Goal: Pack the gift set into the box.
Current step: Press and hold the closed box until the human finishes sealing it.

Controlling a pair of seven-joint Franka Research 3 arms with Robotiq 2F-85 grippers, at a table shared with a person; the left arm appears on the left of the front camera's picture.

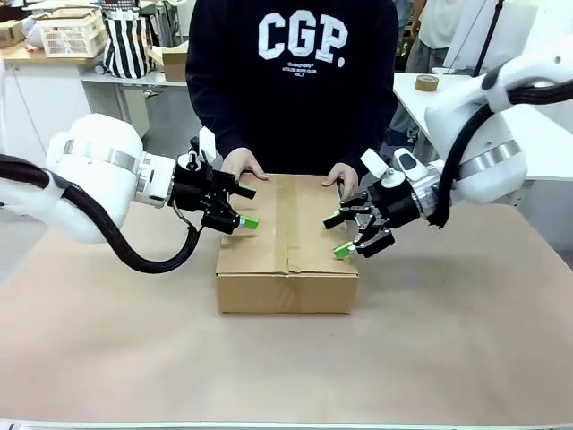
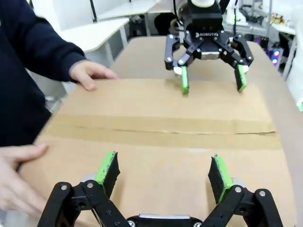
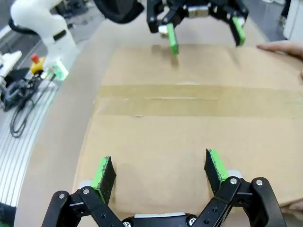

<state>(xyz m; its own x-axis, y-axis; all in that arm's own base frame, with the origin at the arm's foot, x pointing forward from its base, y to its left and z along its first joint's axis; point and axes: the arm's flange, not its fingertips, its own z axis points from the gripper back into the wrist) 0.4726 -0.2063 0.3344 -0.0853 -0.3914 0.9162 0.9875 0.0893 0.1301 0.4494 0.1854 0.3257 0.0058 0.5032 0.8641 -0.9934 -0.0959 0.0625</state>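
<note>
The box (image 1: 286,242) lies shut at the table's middle, its flaps meeting at a taped centre seam (image 2: 156,125). My left gripper (image 1: 248,206) hovers open over the box's left end, nothing between its green pads (image 2: 108,168). My right gripper (image 1: 337,236) hovers open over the right end, also empty, its pads (image 3: 215,165) spread above the cardboard (image 3: 189,118). Each wrist view shows the other gripper across the box: the right gripper (image 2: 211,80) and the left gripper (image 3: 203,38). A person's hands (image 1: 242,166) (image 1: 345,176) rest on the box's far edge. The gift set is out of view.
Brown paper covers the table (image 1: 448,358) around the box, with room on every side. The person in a dark sweatshirt (image 1: 291,81) stands close at the far edge. A tape roll (image 1: 427,82) sits on a white table behind. Cables (image 3: 19,104) lie beyond the table's rail.
</note>
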